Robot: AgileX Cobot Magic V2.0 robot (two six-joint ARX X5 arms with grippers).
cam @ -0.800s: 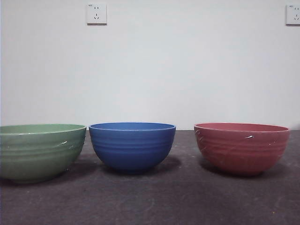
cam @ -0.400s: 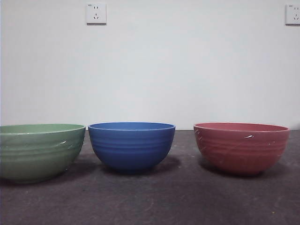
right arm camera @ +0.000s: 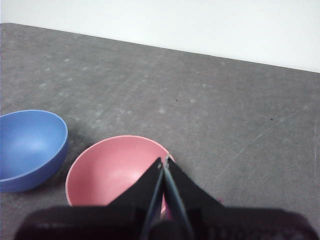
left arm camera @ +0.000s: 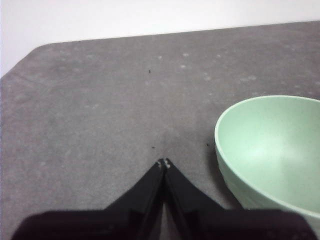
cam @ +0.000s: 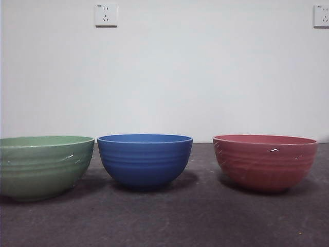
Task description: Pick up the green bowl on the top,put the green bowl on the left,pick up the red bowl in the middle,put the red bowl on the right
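The green bowl [cam: 43, 165] stands upright on the table at the left in the front view, cut by the picture's edge. The red bowl [cam: 264, 161] stands at the right. No arm shows in the front view. In the left wrist view my left gripper [left arm camera: 163, 164] is shut and holds nothing, raised above the table beside the green bowl [left arm camera: 272, 145]. In the right wrist view my right gripper [right arm camera: 163, 162] is shut and holds nothing, raised well back from the red bowl [right arm camera: 112, 170].
A blue ridged bowl [cam: 145, 159] stands between the two others, also seen as the blue bowl [right arm camera: 27, 147] in the right wrist view. The dark grey table [cam: 169, 221] ends at a white wall with two sockets [cam: 105, 15].
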